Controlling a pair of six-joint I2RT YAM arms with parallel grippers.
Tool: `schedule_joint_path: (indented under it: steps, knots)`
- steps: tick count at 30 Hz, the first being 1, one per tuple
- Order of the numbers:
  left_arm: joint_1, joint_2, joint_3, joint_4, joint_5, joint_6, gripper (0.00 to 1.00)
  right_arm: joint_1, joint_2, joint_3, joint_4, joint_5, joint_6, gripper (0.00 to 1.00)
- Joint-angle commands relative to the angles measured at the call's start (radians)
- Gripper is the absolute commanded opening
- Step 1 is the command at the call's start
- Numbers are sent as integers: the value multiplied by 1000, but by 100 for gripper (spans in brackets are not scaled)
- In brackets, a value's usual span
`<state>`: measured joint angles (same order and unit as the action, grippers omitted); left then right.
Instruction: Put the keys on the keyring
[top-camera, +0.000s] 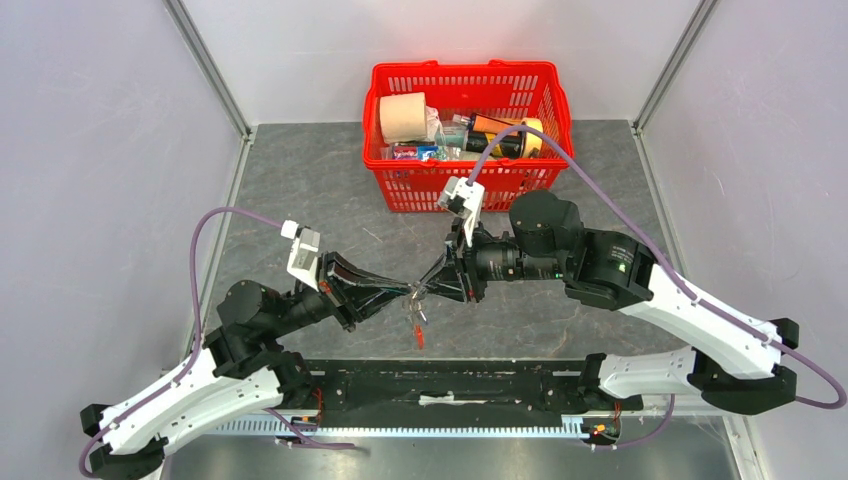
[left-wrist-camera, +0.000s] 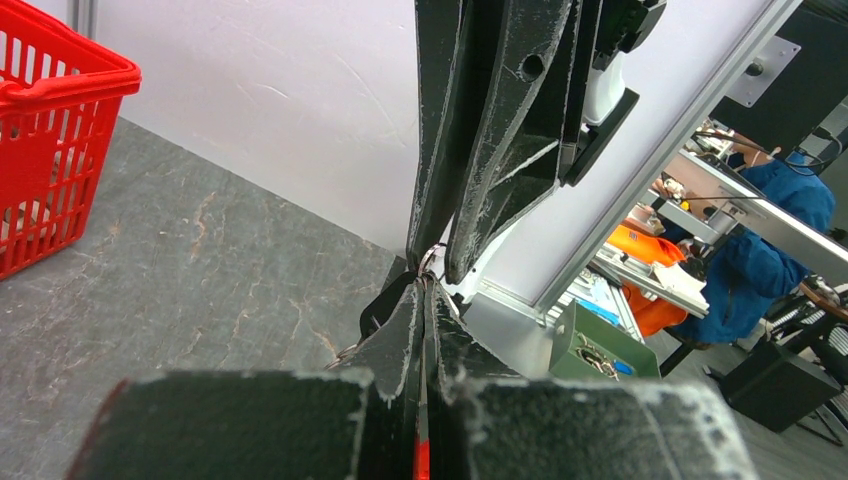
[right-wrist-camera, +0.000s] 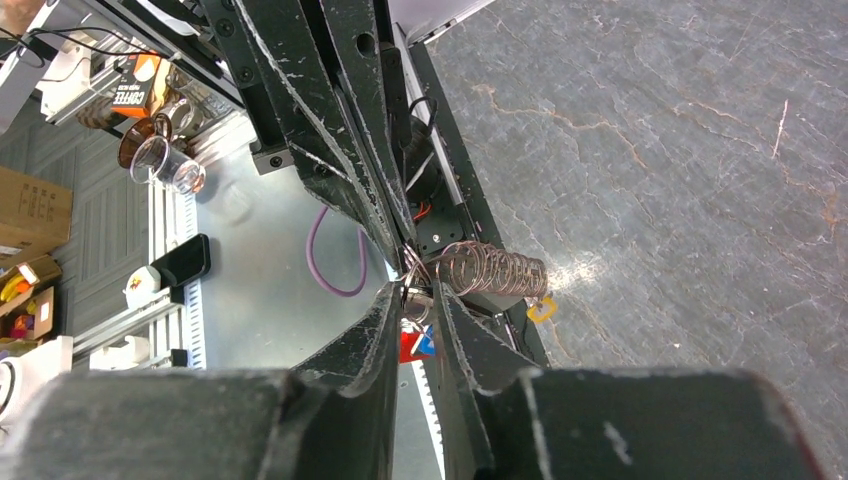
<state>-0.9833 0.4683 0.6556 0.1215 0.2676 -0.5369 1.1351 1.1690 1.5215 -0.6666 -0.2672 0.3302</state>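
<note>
The two grippers meet tip to tip above the table's near middle. My left gripper (top-camera: 404, 293) (left-wrist-camera: 428, 280) is shut on the keyring, and its red strap (left-wrist-camera: 421, 462) shows between the fingers. The keyring (top-camera: 416, 318) hangs below the tips, its red strap (top-camera: 419, 336) pointing down. The right wrist view shows its silvery coil (right-wrist-camera: 492, 270), brass clasp (right-wrist-camera: 541, 308) and wire ring (right-wrist-camera: 414, 297). A key's blue head (right-wrist-camera: 427, 344) hangs beside the red strap (right-wrist-camera: 407, 346). My right gripper (top-camera: 430, 289) (right-wrist-camera: 418, 292) stands narrowly open around the wire ring.
A red basket (top-camera: 465, 192) (left-wrist-camera: 40, 170) full of assorted items stands at the back middle of the grey table. The black base rail (top-camera: 450, 385) runs along the near edge under the hanging keyring. White walls close in both sides.
</note>
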Motion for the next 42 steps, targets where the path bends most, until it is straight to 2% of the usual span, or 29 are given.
schedule_joint_path:
  steps: [1,5,7,21,42]
  knots:
    - [2,0,33,61,3,12,2,5,8,47,35,19,2,22]
    - [2,-4,34,65,7,11,2,5,8,42,36,26,-2,12]
    - [2,-6,32,71,7,9,2,5,3,36,36,27,-5,0]
    - [2,-48,-25,266,43,-11,2,5,-101,-154,165,-3,71,0]
    - [2,-51,-76,461,144,-72,2,5,-110,-303,430,-247,213,0]
